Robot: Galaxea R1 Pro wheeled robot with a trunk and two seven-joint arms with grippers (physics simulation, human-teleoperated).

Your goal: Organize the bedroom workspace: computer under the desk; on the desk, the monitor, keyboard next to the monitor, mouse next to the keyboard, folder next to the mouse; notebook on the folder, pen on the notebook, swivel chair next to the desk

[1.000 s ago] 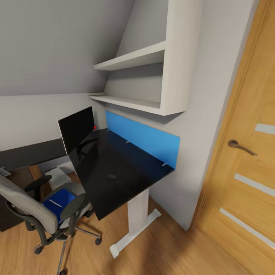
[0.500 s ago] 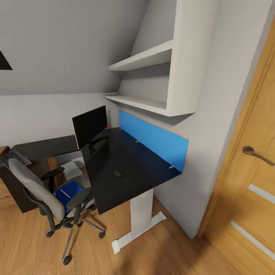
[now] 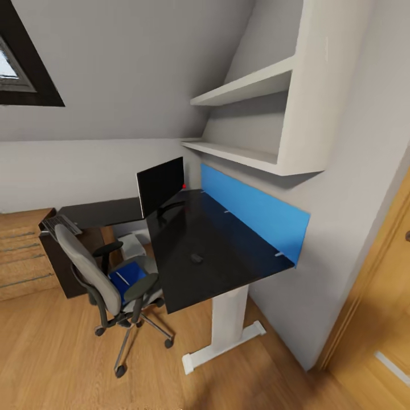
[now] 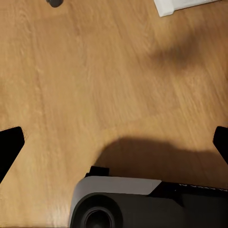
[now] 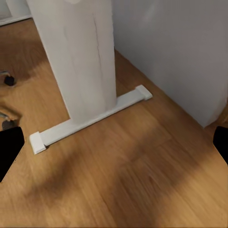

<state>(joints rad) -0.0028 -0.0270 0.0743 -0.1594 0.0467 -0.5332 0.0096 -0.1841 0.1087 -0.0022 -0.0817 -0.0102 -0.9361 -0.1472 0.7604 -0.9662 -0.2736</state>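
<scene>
My fingers [image 4: 9, 147] are spread wide on both arms, with nothing between them. On the left wrist view the dark tips sit at the picture's two edges over bare floor; the right gripper [image 5: 114, 147] is parted the same way, above wood boards beside the desk's white post.

The room is an attic bedroom: a sloped pale ceiling, a dark-framed skylight [image 3: 23, 62], smooth grey walls and a light wood floor [image 3: 57, 353] with fine grain. White shelves [image 3: 250, 85] jut from the wall above a bright blue panel [image 3: 256, 213].

The desk [image 3: 228, 267] is the biggest piece — a glossy black L-shaped top on a white leg with a flat foot. At its inner corner stands the monitor [image 3: 160, 185], a thin black slab with a red dot at one lower corner. The chair [image 3: 97, 279] is drawn up at the desk's near edge: grey padded back, round black armrests, a chrome star base on casters. The blue folder [image 3: 126, 276] lies flat on its seat with a thin white pen [image 3: 121, 279] across it. The keyboard [image 3: 61, 225] rests on the far left wing. The mouse [image 3: 196, 258] — a small dark oval — sits alone mid-desk, well apart from the monitor.
</scene>
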